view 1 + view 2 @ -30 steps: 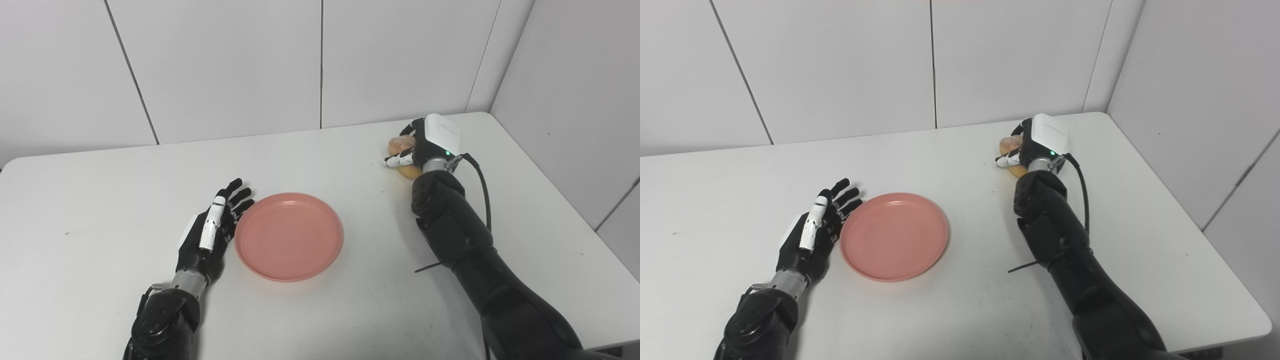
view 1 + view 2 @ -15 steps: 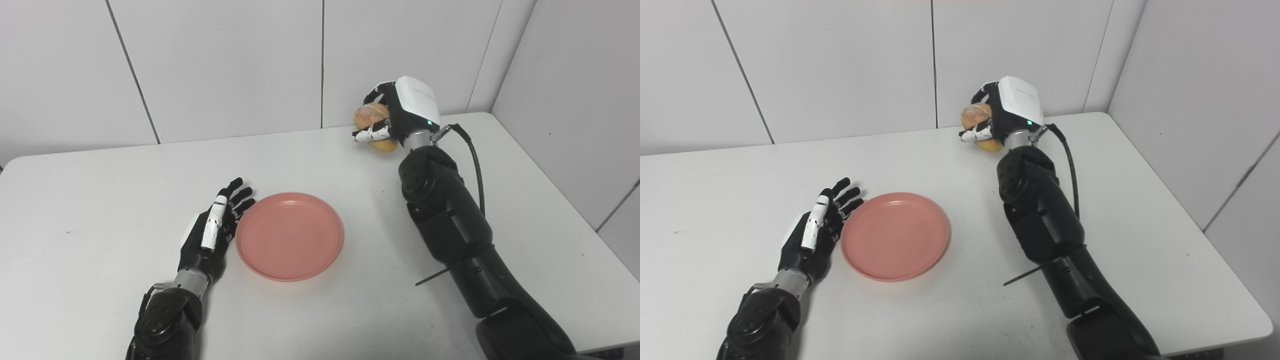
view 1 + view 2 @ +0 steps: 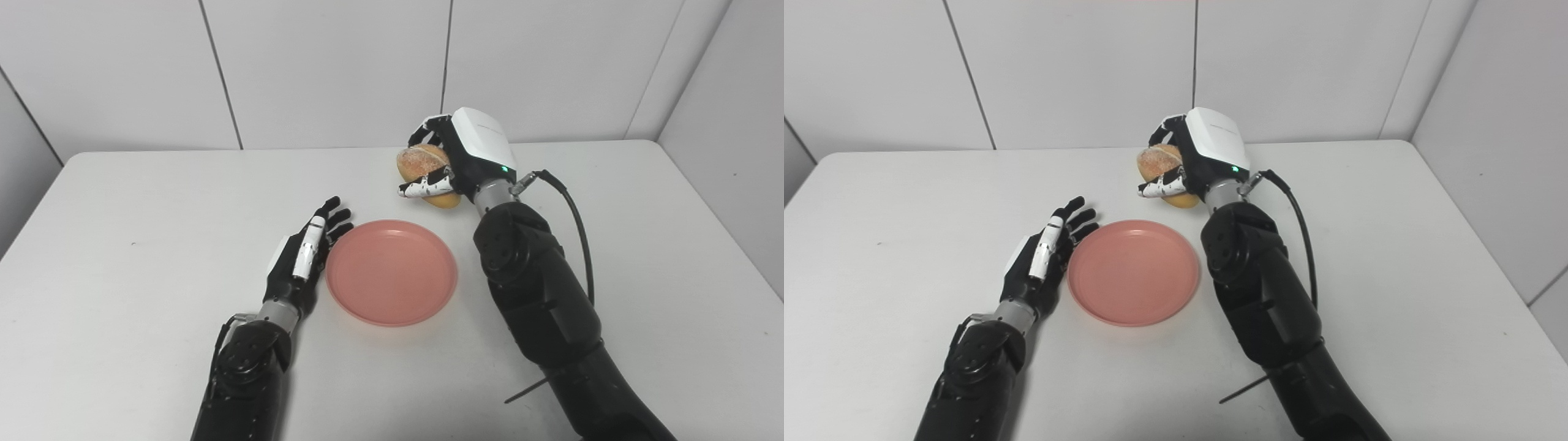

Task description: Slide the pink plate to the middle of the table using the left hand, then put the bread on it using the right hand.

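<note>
Pink plate (image 3: 392,272) waits below-left of my right robot hand (image 3: 456,162), which has lifted the bread (image 3: 422,171), clamped tight. My left robot hand (image 3: 300,263) stays spread beside the plate; lowering comes next.

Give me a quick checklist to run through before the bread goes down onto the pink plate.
1. Bread gripped by the right robot hand: ok, fingers wrap it.
2. Bread clear of the table: ok, it is held in the air.
3. Pink plate near the table's middle: ok.
4. Plate bare, nothing on it: ok.
5. Left robot hand out of the drop zone: ok, it lies open beside the plate's left rim; whether it touches the rim, cannot tell.
6. Bread over the plate: not ok, it hangs beyond the plate's far edge and must come nearer first.
</note>
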